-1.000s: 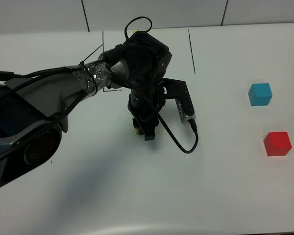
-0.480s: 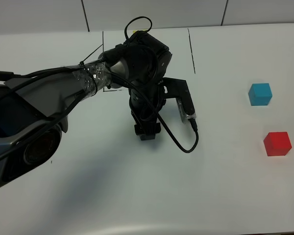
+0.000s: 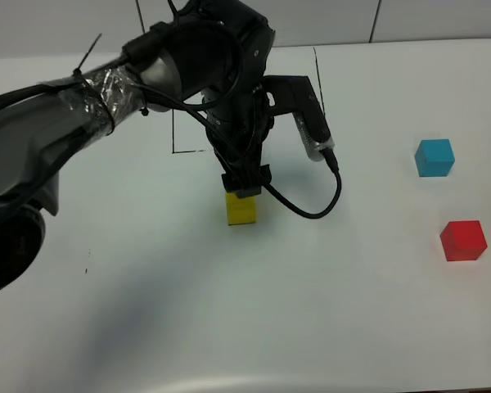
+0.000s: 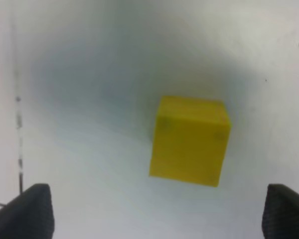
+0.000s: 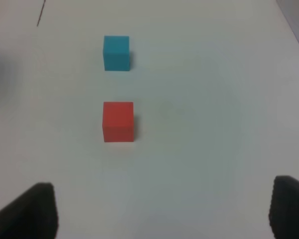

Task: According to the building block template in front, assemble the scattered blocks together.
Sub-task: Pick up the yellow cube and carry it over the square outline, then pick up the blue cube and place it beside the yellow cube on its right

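Yellow block (image 3: 241,209) sits loose mid-desk (image 3: 352,311) under the released left end effector (image 4: 159,211), right end effector (image 5: 163,211) open and empty, cyan block (image 3: 434,157) and red block (image 3: 463,240) well off right, nothing joined; template presumably hidden behind the left arm (image 3: 106,90).

Stretches the black left arm (image 3: 106,90), forearm bound in crinkled silver tape, from the near left edge of the high view toward the middle. Bends it at the bulky black wrist (image 3: 229,74), so that the last link points straight down. Carries a black wrist camera (image 3: 307,123) on a bracket at the right flank of that wrist, with a thin black cable (image 3: 311,209) looping below it. Holds the black left gripper (image 3: 245,187) aimed downward, jaws spread wide, the two dark ribbed fingertips (image 4: 35,211) well apart from each other in the left wrist view. Shows the right arm only through its own wrist view: black right gripper (image 5: 163,211) held high and looking down, jaws likewise spread wide.
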